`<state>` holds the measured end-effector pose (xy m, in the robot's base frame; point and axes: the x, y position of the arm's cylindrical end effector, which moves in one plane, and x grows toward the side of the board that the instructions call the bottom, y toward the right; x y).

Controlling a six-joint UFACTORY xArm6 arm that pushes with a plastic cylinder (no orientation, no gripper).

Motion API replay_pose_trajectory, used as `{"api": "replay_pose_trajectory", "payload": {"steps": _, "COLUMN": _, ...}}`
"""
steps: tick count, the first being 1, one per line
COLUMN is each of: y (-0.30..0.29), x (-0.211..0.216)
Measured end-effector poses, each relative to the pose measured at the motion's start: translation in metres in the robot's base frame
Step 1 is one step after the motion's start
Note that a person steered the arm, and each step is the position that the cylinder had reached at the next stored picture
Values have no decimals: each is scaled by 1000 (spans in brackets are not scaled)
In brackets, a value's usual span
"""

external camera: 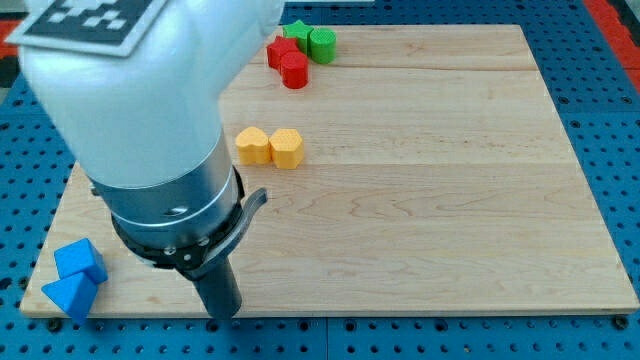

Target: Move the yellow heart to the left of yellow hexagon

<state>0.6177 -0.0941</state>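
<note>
Camera view: wooden board (pixel 450 200) on blue pegboard.
Tip: my tip (pixel 222 312) sits near the board's bottom edge, well apart from both yellow blocks.
Pincer: none, only a rod.
Yellow heart (pixel 252 146): touching the yellow hexagon (pixel 286 148), on its left.
Top edge: red blocks (pixel 287 60), green blocks (pixel 313 40).
Bottom-left corner: blue blocks (pixel 76 278).

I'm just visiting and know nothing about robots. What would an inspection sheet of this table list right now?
Surface: pale wooden board, on a blue perforated base.
Job's things: yellow heart touching the yellow hexagon, on its view-left side.
Clutter: red blocks, green star and green cylinder clustered at the view's top; two blue blocks at the bottom-left corner.
Grippers: none; my tip sits near the board's bottom edge, well below the yellow pair, touching no block.
Cables: nothing seen.
Surroundings: a red-and-white object seen beyond the base, at the view's top-right corner.
</note>
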Motion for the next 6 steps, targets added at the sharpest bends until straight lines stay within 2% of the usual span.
{"api": "replay_pose_trajectory", "payload": {"steps": 1, "y": -7, "x": 1}}
{"api": "replay_pose_trajectory", "payload": {"steps": 2, "y": -72, "x": 1}}
{"api": "replay_pose_trajectory", "payload": {"steps": 3, "y": -52, "x": -1}}
{"api": "replay_pose_trajectory", "payload": {"steps": 4, "y": -24, "x": -83}}
{"api": "replay_pose_trajectory", "payload": {"steps": 5, "y": -148, "x": -129}}
{"api": "replay_pose_trajectory", "payload": {"steps": 6, "y": -210, "x": -125}}
